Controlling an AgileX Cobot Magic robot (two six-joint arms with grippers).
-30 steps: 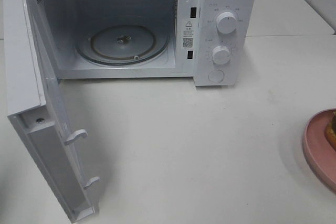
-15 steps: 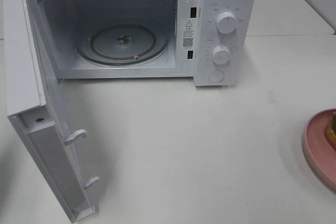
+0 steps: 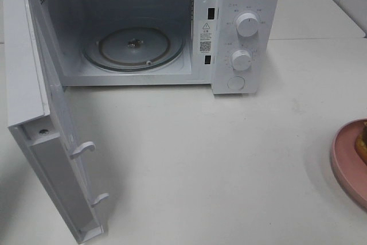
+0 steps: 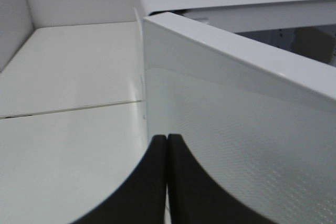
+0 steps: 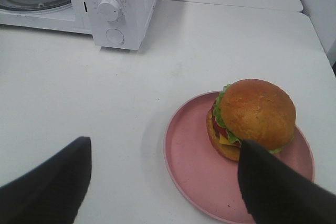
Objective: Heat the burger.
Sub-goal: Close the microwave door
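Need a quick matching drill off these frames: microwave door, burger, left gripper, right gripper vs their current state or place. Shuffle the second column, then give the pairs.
Column 1
1. microwave door
2. burger
3. left gripper
4. right gripper

Column 2
A. jaws apart, holding nothing
B. on the pink plate
C. swung open to the left of the high view
D. fingers pressed together beside the door

Pairs: 1-C, 2-B, 3-D, 4-A
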